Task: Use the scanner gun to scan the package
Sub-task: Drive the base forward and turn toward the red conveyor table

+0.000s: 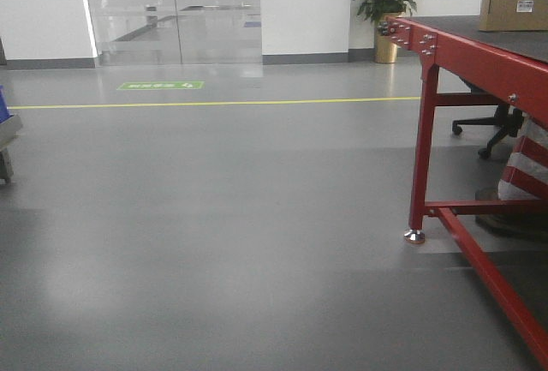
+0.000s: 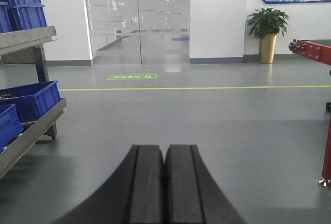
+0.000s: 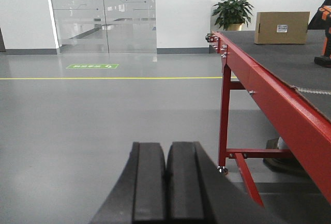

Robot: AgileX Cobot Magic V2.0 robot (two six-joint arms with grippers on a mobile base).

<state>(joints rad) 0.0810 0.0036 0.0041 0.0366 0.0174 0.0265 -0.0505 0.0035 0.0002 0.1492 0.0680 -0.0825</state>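
The package (image 3: 282,27), a plain brown cardboard box with a small white label, stands at the far end of the red-framed table (image 3: 258,74); it also shows in the front view as the package (image 1: 514,4). At the right edge of the right wrist view, part of the orange and black scanner gun (image 3: 325,35) stands on the tabletop. My left gripper (image 2: 165,149) is shut with nothing in it, over bare floor. My right gripper (image 3: 167,145) is shut and empty too, left of the table and well short of both things.
A red table leg (image 1: 422,152) and floor braces sit to the right. A shelf rack with blue bins (image 2: 28,100) stands at the left. A potted plant (image 3: 232,13), glass doors (image 1: 171,11), a yellow floor line (image 1: 214,103) and an office chair base (image 1: 488,127) lie farther off.
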